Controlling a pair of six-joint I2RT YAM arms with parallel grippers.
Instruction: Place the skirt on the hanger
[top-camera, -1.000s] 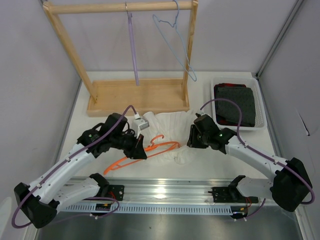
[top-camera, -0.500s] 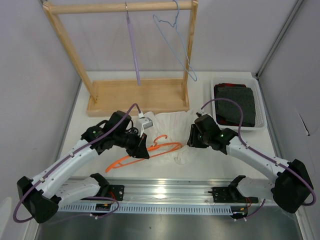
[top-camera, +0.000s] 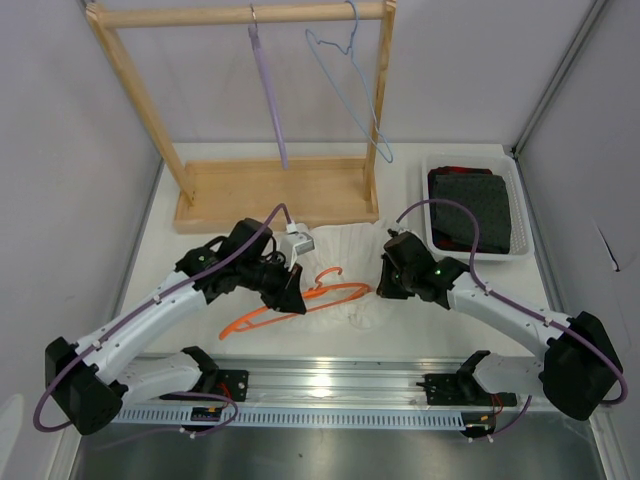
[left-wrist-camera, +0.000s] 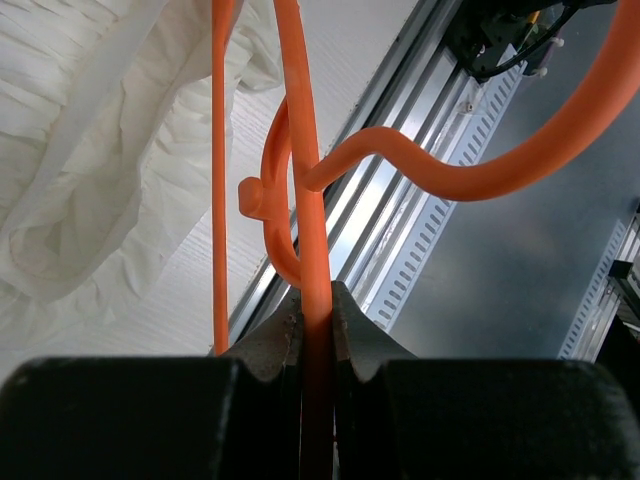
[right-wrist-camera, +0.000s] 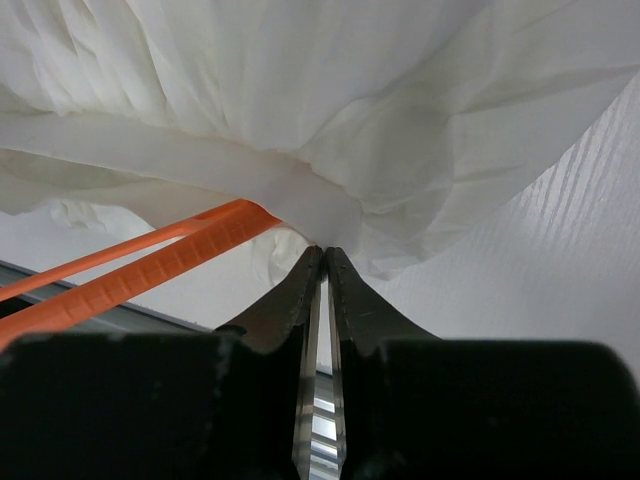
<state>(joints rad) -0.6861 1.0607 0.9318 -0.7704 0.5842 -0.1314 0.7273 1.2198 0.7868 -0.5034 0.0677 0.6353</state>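
Observation:
The white ruffled skirt (top-camera: 350, 262) lies bunched on the table between the two arms. The orange hanger (top-camera: 262, 316) is tilted over its near edge, hook toward the skirt. My left gripper (top-camera: 293, 302) is shut on the hanger's orange bar (left-wrist-camera: 305, 180), which runs up between the jaws in the left wrist view; the skirt (left-wrist-camera: 90, 170) lies to its left there. My right gripper (top-camera: 384, 285) is closing beside a fold of the skirt (right-wrist-camera: 330, 110) and does not hold it yet. One end of the hanger (right-wrist-camera: 130, 265) reaches under the raised fabric.
A wooden rack (top-camera: 270, 195) stands at the back with a lilac hanger (top-camera: 268, 90) and a pale blue wire hanger (top-camera: 350, 85). A white tray (top-camera: 521, 205) with dark folded cloth (top-camera: 470, 210) sits at the right. A metal rail (top-camera: 330, 385) runs along the near edge.
My left gripper has carried the hanger to the right, toward the skirt. My right gripper has stayed nearly in place, closing beside the skirt.

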